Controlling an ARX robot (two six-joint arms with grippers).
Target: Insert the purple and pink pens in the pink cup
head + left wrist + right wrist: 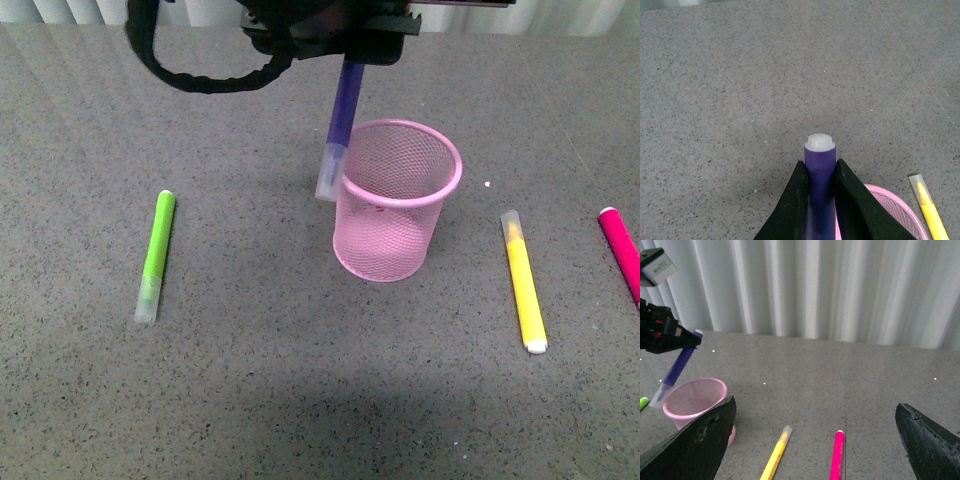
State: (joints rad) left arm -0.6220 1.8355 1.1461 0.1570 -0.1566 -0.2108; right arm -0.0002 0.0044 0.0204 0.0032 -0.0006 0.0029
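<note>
The purple pen (342,118) hangs tilted, clear cap down and white plug (820,142) up, with my left gripper (820,167) shut on its barrel. Its cap end sits just outside the left rim of the pink cup (398,205), above the table. The cup stands upright and holds nothing; its rim (900,210) shows beside my black fingers (799,187). The pink pen (621,250) lies flat at the far right. My right gripper (815,410) is open and still, pointing level, with the pink pen (838,456) on the table ahead of it.
A lime green marker (157,255) lies left of the cup. A yellow marker (524,282) lies between the cup and the pink pen. The grey speckled table (300,400) ends at a white pleated curtain (830,285).
</note>
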